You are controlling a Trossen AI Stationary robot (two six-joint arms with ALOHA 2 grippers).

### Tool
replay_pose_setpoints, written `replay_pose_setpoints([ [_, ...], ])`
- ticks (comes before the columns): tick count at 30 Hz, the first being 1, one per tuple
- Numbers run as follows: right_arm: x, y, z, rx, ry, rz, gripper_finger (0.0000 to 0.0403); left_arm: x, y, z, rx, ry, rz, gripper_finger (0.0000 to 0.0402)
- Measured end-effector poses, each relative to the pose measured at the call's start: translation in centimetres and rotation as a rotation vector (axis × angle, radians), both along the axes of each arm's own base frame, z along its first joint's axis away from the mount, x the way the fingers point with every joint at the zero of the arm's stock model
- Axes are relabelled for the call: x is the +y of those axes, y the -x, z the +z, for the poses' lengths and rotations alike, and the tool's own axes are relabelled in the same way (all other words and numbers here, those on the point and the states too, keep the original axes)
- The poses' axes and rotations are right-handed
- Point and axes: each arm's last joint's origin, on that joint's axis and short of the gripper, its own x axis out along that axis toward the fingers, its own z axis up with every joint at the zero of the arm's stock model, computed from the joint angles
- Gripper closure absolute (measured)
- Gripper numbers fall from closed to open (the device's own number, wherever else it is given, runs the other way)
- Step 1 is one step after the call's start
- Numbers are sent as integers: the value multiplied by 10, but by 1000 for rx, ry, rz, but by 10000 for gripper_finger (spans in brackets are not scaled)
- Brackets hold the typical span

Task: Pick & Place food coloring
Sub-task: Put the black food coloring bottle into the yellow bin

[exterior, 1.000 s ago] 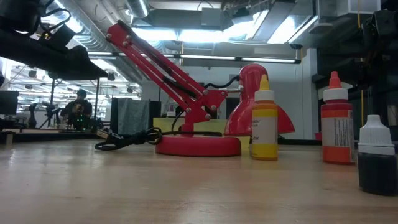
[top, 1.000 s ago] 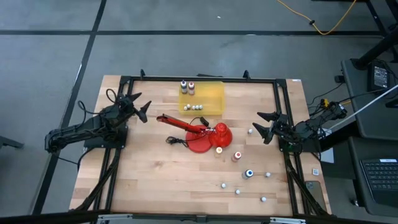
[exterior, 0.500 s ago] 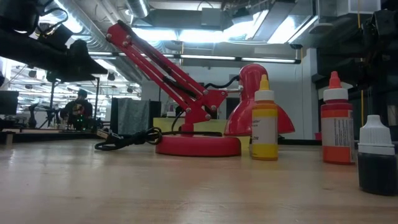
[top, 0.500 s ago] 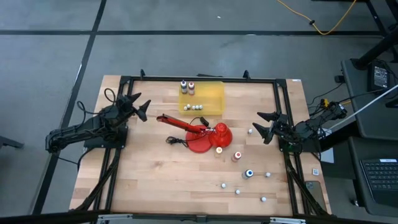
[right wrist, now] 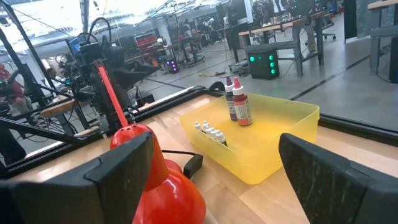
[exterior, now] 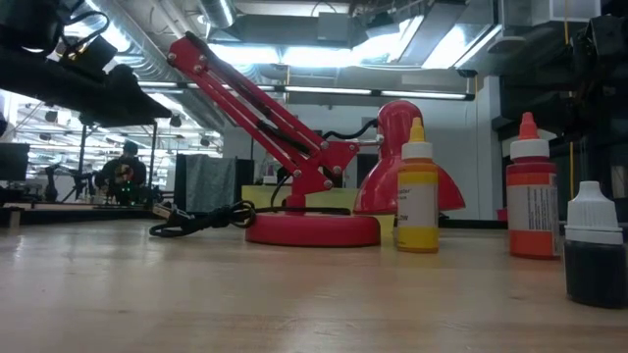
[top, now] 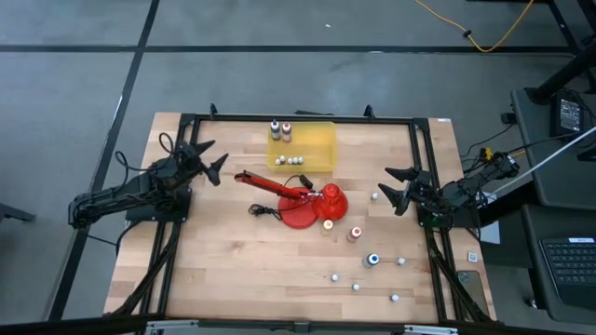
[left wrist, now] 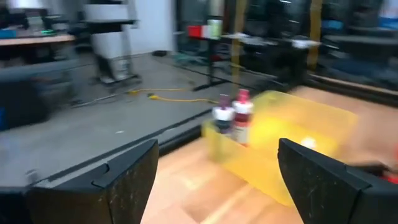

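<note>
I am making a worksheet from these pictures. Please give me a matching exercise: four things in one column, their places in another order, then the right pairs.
Things:
1. yellow bin
2. red lamp
3. left pincer
4. blue bottle

Places:
A. table's middle
B. above the table's left edge
C. far edge of the table
D. near right part of the table

Pairs: 1-C, 2-A, 3-B, 4-D

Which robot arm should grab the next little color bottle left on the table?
Probably the right. The yellow bottle, orange-red bottle and blue bottle stand on the right gripper's side. The left gripper, also open, waits beyond the red lamp.
</note>
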Motion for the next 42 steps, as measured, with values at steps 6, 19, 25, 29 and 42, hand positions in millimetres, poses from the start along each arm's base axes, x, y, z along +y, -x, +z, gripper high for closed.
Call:
replay_pose_setpoints([
  [6,0,0,0,0,0,0,56,-1,-1,0,57,-49,-69,83],
  [19,0,0,0,0,0,0,56,-1,-1,0,28,-22,-62,83],
  [25,0,0,0,0,0,0,56,-1,-1,0,28,-22,-62,83],
  [29,0,0,0,0,0,0,56,-1,-1,0,28,-22,-61,83],
  [42,1,-1,3,-56,-67,66,56,-1,-1,0,28,-22,-61,83],
])
